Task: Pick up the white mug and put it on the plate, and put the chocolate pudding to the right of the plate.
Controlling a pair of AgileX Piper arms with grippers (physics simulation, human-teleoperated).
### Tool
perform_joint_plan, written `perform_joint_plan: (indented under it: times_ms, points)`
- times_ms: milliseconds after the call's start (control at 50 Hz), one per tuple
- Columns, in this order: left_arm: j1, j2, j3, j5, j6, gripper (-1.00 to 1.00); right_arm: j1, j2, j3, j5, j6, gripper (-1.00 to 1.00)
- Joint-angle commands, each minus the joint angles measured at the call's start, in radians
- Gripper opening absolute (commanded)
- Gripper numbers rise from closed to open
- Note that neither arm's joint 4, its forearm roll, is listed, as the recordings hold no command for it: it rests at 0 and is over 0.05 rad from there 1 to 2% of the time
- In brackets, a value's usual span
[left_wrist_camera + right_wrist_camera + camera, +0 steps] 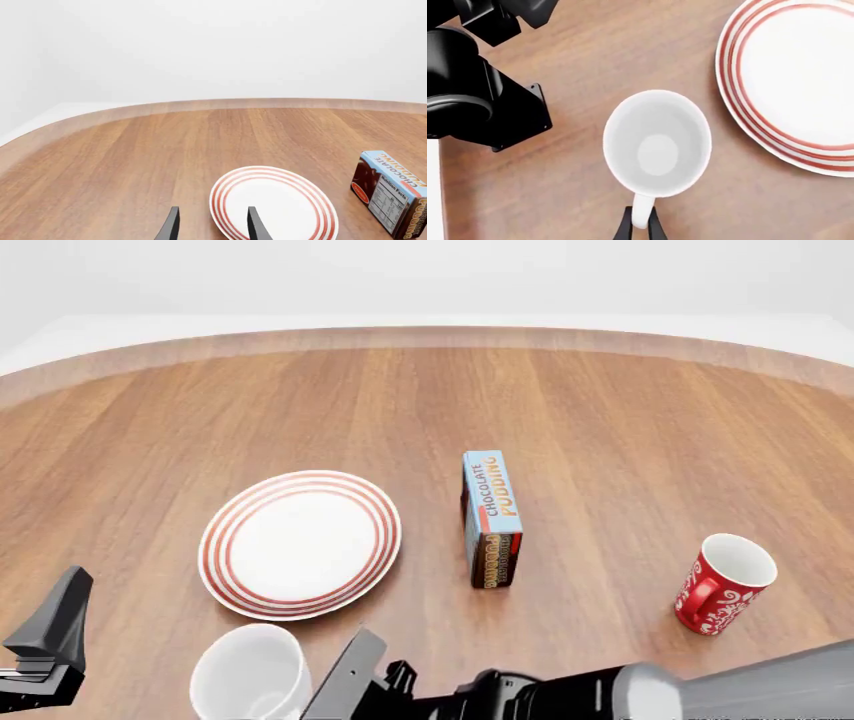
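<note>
Between our right gripper's (639, 226) fingertips sat the handle of the white mug (657, 144), and they looked clamped on it. The mug stood upright just beside the plate (227, 540). Our left gripper (213, 225) hung released off to the left of the plate. To do this well, we judged, we should lift straight, keep the mug level, and set it mid-plate. The chocolate pudding (490, 515) already stood right of the plate on the brown wooden table (601, 410), against white walls.

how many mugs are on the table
2. A plain white ceramic mug stands at the near edge, just in front of the red-ringed round plate. A red mug with white patterns stands far right. None appears hidden.
</note>
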Motion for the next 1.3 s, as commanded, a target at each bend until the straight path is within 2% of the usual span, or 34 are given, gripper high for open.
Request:
perform_joint_plan:
  times_ms: [20,560,1300]
  points:
    - [0.0,0.0,0.0,0.0,0.0,1.0,-0.008,-0.011,-0.001,0.008,-0.006,-1.0]
    - [0.0,0.0,0.0,0.0,0.0,1.0,-0.032,-0.119,0.005,0.031,-0.054,-1.0]
    - [0.0,0.0,0.0,0.0,0.0,1.0,-0.114,-0.21,-0.021,0.079,-0.137,-1.0]
